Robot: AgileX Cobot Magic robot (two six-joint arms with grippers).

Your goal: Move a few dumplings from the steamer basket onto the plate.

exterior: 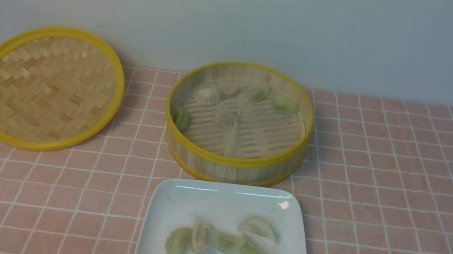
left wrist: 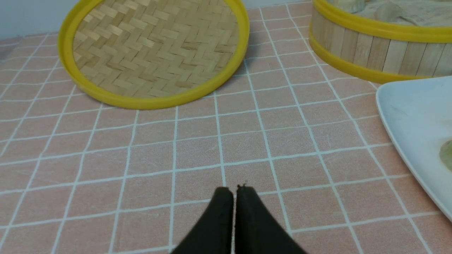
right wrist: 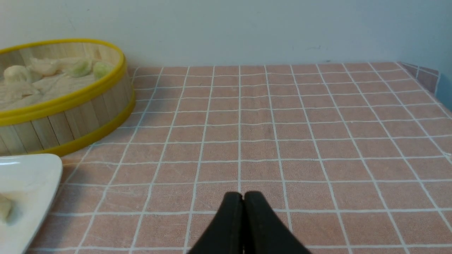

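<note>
The steamer basket (exterior: 234, 161) stands at the table's middle back with several pale green dumplings (exterior: 208, 95) along its far and left inner wall. The white plate (exterior: 181, 196) lies just in front of it and holds several dumplings (exterior: 228, 242). My left gripper (left wrist: 234, 190) is shut and empty, low over the cloth to the left of the plate (left wrist: 409, 113). My right gripper (right wrist: 243, 195) is shut and empty, low over the cloth to the right of the plate (right wrist: 31, 169) and basket (right wrist: 70, 123). Neither gripper shows in the front view.
The flat woven lid (exterior: 49, 88) with a yellow rim lies at the back left, also in the left wrist view (left wrist: 152, 53). A pink checked cloth (exterior: 399, 191) covers the table. A pale wall stands behind. The table's right edge (right wrist: 438, 84) shows in the right wrist view.
</note>
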